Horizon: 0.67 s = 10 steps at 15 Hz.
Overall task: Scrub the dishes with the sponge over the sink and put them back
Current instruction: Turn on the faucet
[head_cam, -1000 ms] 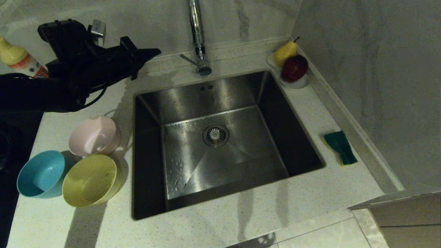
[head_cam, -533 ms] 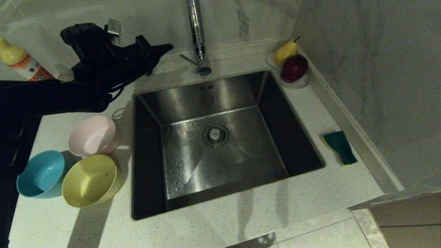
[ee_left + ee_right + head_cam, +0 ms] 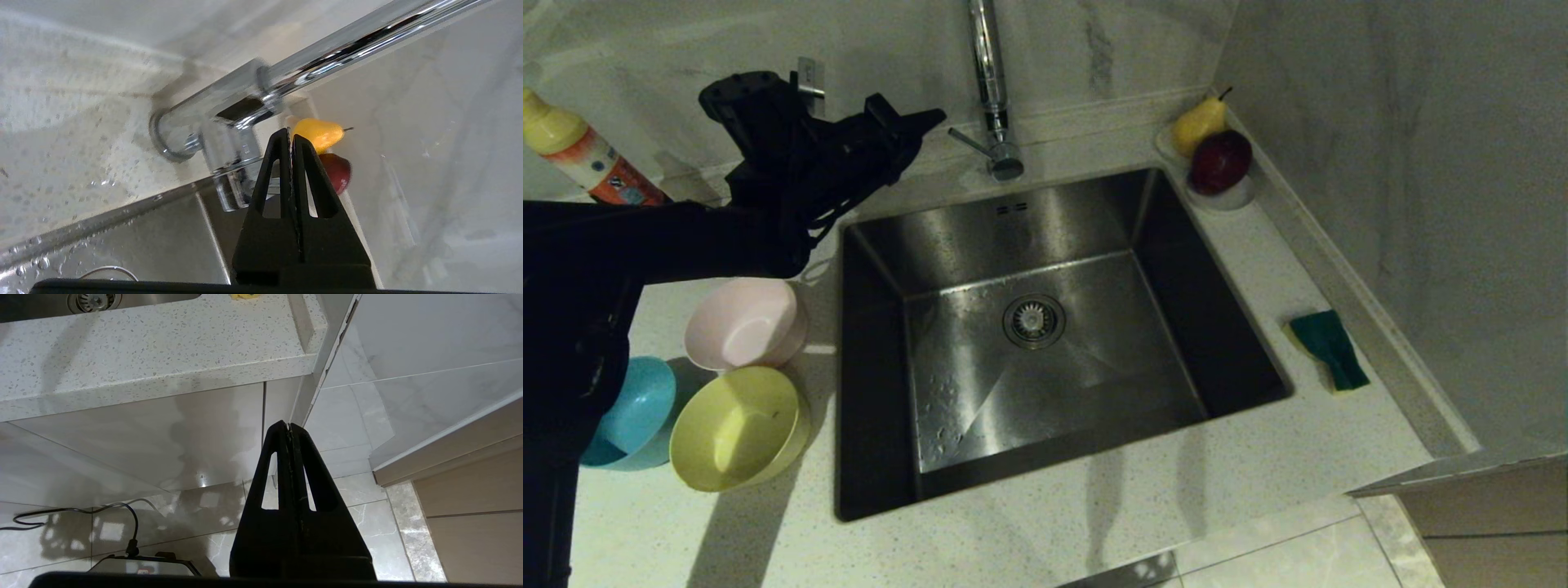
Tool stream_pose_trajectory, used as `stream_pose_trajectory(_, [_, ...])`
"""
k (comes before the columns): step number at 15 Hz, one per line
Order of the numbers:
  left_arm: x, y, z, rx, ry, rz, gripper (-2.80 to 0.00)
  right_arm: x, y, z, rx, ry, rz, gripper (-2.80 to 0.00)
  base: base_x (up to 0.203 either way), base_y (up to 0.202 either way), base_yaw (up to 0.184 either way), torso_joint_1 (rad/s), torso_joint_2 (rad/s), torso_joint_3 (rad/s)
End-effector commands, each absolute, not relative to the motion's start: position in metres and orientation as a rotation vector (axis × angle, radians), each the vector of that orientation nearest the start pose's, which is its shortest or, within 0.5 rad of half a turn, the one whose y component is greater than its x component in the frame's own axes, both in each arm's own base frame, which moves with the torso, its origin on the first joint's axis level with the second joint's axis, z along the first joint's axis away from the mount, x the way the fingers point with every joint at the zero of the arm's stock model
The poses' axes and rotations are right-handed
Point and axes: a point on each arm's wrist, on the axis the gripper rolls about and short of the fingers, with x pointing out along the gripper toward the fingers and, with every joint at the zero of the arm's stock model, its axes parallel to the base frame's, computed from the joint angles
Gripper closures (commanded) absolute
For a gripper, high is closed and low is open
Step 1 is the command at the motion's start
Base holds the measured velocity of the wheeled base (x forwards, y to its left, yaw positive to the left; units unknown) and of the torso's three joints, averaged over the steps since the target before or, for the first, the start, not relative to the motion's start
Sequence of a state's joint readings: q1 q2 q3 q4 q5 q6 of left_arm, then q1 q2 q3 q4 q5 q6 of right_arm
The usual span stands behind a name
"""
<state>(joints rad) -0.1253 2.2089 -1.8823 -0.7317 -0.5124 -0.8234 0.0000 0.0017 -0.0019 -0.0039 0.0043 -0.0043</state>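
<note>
Black left gripper (image 3: 931, 119), fingers pressed together and empty, had swept across the counter toward the tap (image 3: 994, 122) handle, likely to run water first. Bowls waited left of the sink (image 3: 866, 457): pink (image 3: 743, 322), blue (image 3: 637, 412), yellow (image 3: 737, 429). Sponge (image 3: 1330, 349) lay well apart on the right counter (untouched). Right gripper (image 3: 289, 425) hung closed below the counter (image 3: 163, 343). Bottle (image 3: 580, 155) and fruit dish (image 3: 1232, 196) stood clear.

**Matte black arm, wedge-shaped fingers**

The left arm (image 3: 670, 237) is matte black throughout, a thick rounded sleeve ending in a bulkier, angular wrist block. A small silver-grey metal piece (image 3: 809, 77) stands on top of the wrist, possibly a bracket. Thin black cables (image 3: 821, 216) loop beneath it. The left gripper (image 3: 291, 134) and right gripper (image 3: 289, 428) share one design: two black tapered fingers, each pierced by a long triangular cut-out, with finely toothed inner edges.
</note>
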Motion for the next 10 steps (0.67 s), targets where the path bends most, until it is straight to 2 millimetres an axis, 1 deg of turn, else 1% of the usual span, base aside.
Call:
stream_pose_trajectory(1, [0.457,-0.07,0.292,-0.711,-0.112,-0.757,0.0,-0.023,0.0,0.077,-0.005,-0.006,0.005,0.0,0.0,0.0,0.0,0.0,0.0,0.0])
stream_pose_trajectory(6, [0.456,-0.081,0.292,-0.712,-0.102,-0.783,0.0,-0.023,0.0,0.077,-0.005,-0.006,0.005,0.0,0.0,0.0,0.0,0.0,0.0,0.0])
stream_pose_trajectory(10, [0.456,-0.082,0.291,-0.711,-0.103,-0.783,0.0,-0.023,0.0,0.077,-0.005,-0.006,0.005,0.0,0.0,0.0,0.0,0.0,0.0,0.0])
